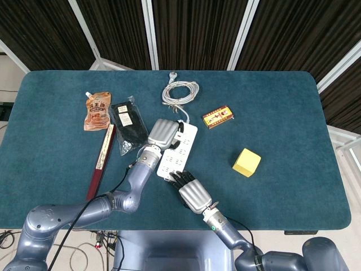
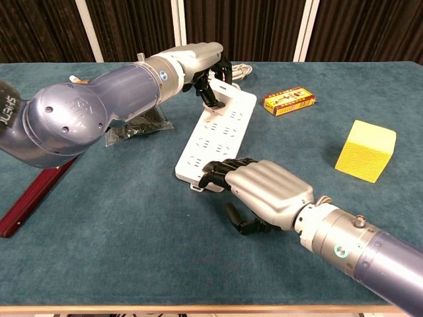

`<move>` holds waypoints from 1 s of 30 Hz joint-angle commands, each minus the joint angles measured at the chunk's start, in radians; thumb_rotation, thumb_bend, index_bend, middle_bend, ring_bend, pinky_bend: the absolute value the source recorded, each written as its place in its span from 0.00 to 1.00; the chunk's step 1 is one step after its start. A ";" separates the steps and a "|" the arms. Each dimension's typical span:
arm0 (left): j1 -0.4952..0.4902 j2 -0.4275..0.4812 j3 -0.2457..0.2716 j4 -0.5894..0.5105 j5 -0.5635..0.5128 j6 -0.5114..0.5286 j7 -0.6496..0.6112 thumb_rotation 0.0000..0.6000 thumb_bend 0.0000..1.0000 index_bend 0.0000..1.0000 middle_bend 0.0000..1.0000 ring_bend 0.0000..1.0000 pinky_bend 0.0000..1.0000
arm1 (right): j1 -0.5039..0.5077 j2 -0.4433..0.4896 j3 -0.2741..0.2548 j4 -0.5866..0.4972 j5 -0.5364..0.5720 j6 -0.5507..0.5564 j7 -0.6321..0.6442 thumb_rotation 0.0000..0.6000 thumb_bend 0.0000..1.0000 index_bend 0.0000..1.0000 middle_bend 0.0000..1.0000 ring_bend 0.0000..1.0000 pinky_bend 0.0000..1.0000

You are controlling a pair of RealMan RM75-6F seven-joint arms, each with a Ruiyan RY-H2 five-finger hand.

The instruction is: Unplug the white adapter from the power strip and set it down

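Observation:
A white power strip [image 1: 181, 152] [image 2: 221, 129] lies slantwise at the table's middle. The white adapter [image 2: 223, 92] sits plugged in at its far end. My left hand [image 1: 163, 133] [image 2: 195, 61] reaches over that end, and its dark fingers close around the adapter; in the head view the hand hides most of the adapter. My right hand [image 1: 193, 193] [image 2: 264, 188] lies palm down at the near end. Its fingertips [image 2: 215, 173] rest on the strip's near corner and it holds nothing.
The strip's coiled white cable [image 1: 180, 90] lies behind it. A small red and yellow box [image 1: 218, 117] [image 2: 288, 100] and a yellow block [image 1: 246, 162] [image 2: 365, 150] sit to the right. At left are a snack pouch [image 1: 97, 111], a black packet [image 1: 127, 124] and a long dark red box [image 1: 101, 161].

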 commanded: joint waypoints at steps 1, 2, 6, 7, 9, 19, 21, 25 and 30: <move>0.003 0.005 0.001 -0.008 0.004 -0.001 -0.009 1.00 0.45 0.79 0.90 0.67 0.77 | 0.000 0.001 0.001 -0.002 0.001 0.002 -0.003 1.00 0.76 0.22 0.20 0.16 0.15; 0.004 0.006 0.001 -0.011 0.005 -0.002 -0.012 1.00 0.45 0.79 0.90 0.67 0.77 | -0.001 0.001 0.001 -0.004 0.001 0.002 -0.005 1.00 0.76 0.22 0.20 0.16 0.15; 0.006 0.012 0.005 -0.019 0.012 -0.004 -0.021 1.00 0.45 0.79 0.90 0.67 0.77 | -0.001 0.001 0.000 -0.007 0.004 0.002 -0.009 1.00 0.76 0.22 0.20 0.16 0.15; 0.007 0.013 0.005 -0.021 0.014 -0.003 -0.023 1.00 0.45 0.79 0.90 0.67 0.77 | -0.002 0.001 0.000 -0.008 0.004 0.002 -0.010 1.00 0.76 0.22 0.20 0.16 0.15; 0.007 0.016 0.004 -0.025 0.017 -0.001 -0.028 1.00 0.45 0.79 0.90 0.67 0.77 | -0.002 0.001 -0.001 -0.009 0.005 0.002 -0.012 1.00 0.76 0.22 0.20 0.16 0.15; 0.010 0.036 -0.005 -0.039 0.035 0.014 -0.050 1.00 0.45 0.79 0.90 0.67 0.77 | -0.005 0.005 -0.001 -0.019 0.005 0.010 -0.014 1.00 0.76 0.22 0.20 0.16 0.15; 0.013 0.042 -0.005 -0.046 0.037 0.019 -0.051 1.00 0.45 0.79 0.90 0.67 0.77 | -0.006 0.008 0.000 -0.025 0.003 0.015 -0.015 1.00 0.76 0.22 0.20 0.16 0.15; 0.026 0.062 -0.003 -0.069 0.038 0.035 -0.049 1.00 0.45 0.79 0.90 0.67 0.77 | -0.013 0.022 0.007 -0.054 -0.010 0.047 -0.016 1.00 0.76 0.22 0.20 0.16 0.15; 0.047 0.092 0.004 -0.112 0.037 0.058 -0.043 1.00 0.45 0.79 0.90 0.67 0.77 | -0.025 0.044 0.023 -0.101 -0.032 0.103 -0.014 1.00 0.76 0.22 0.20 0.16 0.15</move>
